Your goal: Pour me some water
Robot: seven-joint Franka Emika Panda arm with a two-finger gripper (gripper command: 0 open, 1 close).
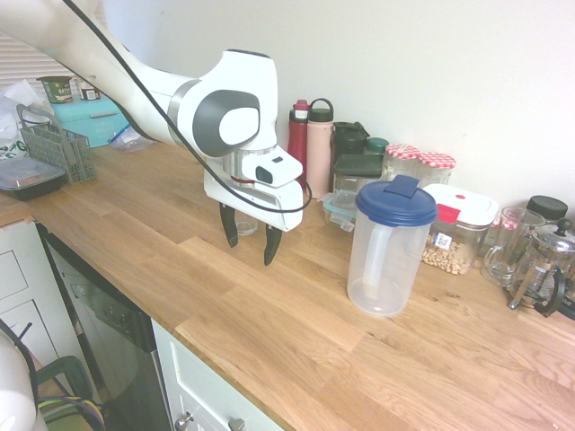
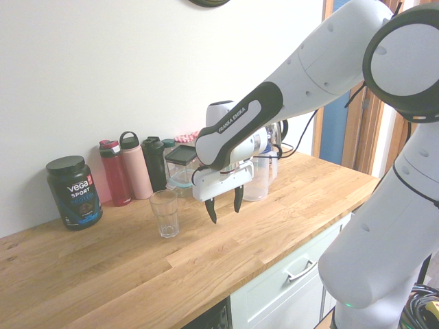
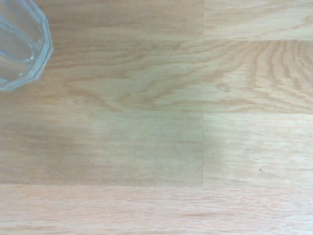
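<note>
Wrist view: glass (image 3: 22, 46) (partly cut off).

Bright, washed-out exterior views, pale highlights on the wall, wrist view softly blurred, faint shadow left of centre

From the first exterior view I have bare worktop (image 1: 269, 323) across the lower middle to pass over, with the blue-lidded pitcher (image 1: 391, 247) standing upright in my way right of centre. Behind it, jars and bottles crowd the wall side. In the second exterior view I have room across the lower left, below the upright clear glass (image 2: 165, 214) left of centre.
</note>
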